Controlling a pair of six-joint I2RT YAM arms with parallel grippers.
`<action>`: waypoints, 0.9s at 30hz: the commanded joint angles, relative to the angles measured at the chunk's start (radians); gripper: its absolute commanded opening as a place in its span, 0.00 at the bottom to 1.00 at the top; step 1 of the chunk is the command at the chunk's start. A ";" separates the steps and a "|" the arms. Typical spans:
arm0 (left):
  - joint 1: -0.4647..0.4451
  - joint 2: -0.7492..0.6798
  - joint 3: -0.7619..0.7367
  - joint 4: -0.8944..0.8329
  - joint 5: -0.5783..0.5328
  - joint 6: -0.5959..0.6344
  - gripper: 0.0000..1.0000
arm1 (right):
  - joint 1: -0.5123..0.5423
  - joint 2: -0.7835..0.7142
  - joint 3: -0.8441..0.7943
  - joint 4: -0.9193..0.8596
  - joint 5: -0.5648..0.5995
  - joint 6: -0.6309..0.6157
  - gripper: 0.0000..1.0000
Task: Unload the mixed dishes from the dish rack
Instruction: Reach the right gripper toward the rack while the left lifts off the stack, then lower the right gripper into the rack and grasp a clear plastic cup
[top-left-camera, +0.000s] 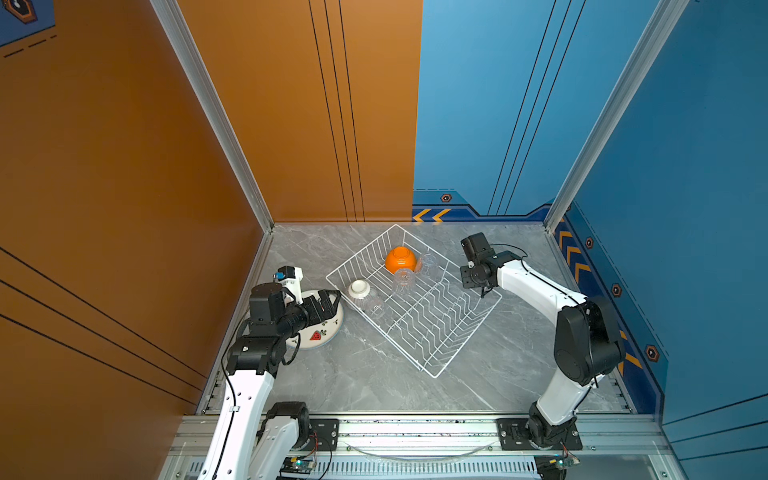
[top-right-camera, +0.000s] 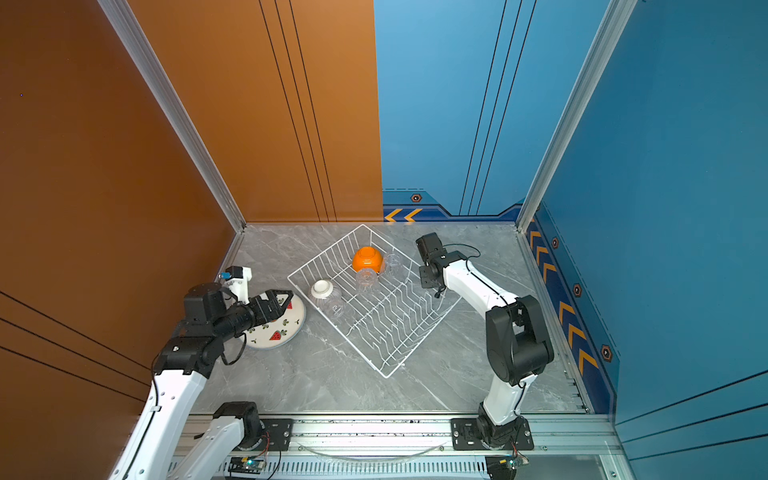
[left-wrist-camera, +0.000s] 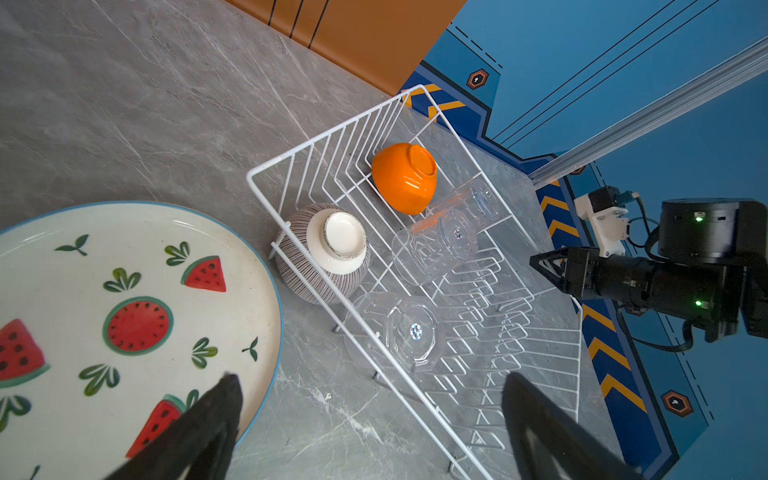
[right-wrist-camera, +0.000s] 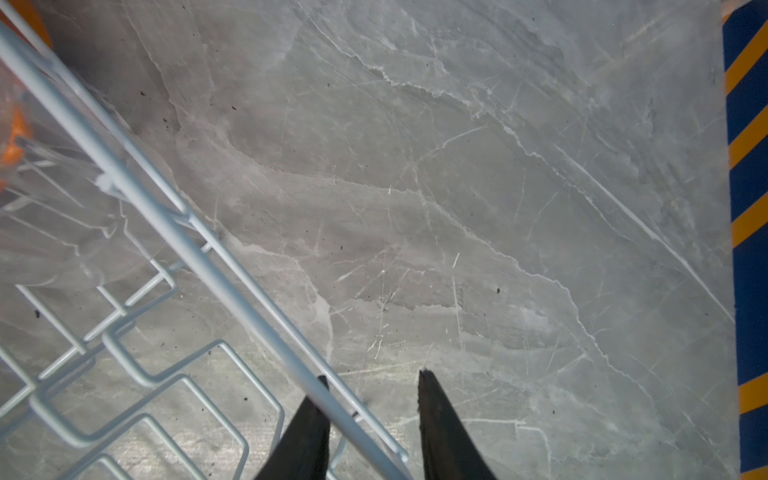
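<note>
The white wire dish rack (top-left-camera: 434, 376) sits askew mid-table. Inside lie an upturned orange bowl (top-left-camera: 400, 259), a small striped bowl (top-left-camera: 359, 289) upside down, and three clear glasses (top-left-camera: 403, 280) (top-left-camera: 428, 264) (top-left-camera: 376, 307). A watermelon plate (top-left-camera: 316, 336) lies flat on the table left of the rack. My left gripper (top-left-camera: 337, 306) hovers open over the plate's right edge (left-wrist-camera: 266, 266), holding nothing. My right gripper (top-left-camera: 484, 293) points down at the rack's right side. Its partly closed jaws (right-wrist-camera: 372, 376) straddle the rim wire (right-wrist-camera: 124, 178), with a gap still showing beside one finger.
Orange wall panels stand on the left and blue ones on the right, and the back wall is half orange, half blue. Bare grey marble table (top-left-camera: 353, 382) lies in front of the rack and to its right (right-wrist-camera: 457, 187). A metal rail (top-left-camera: 415, 432) with both arm bases runs along the front edge.
</note>
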 joint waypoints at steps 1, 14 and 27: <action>-0.010 0.003 -0.007 0.006 -0.007 -0.004 0.98 | -0.070 -0.031 -0.079 -0.021 0.043 0.150 0.30; -0.018 0.063 0.030 0.019 0.058 0.005 0.98 | -0.092 -0.186 -0.178 -0.010 -0.018 0.186 0.67; -0.067 0.050 -0.035 0.029 0.082 0.021 0.98 | 0.167 -0.363 -0.092 0.016 -0.010 0.242 0.90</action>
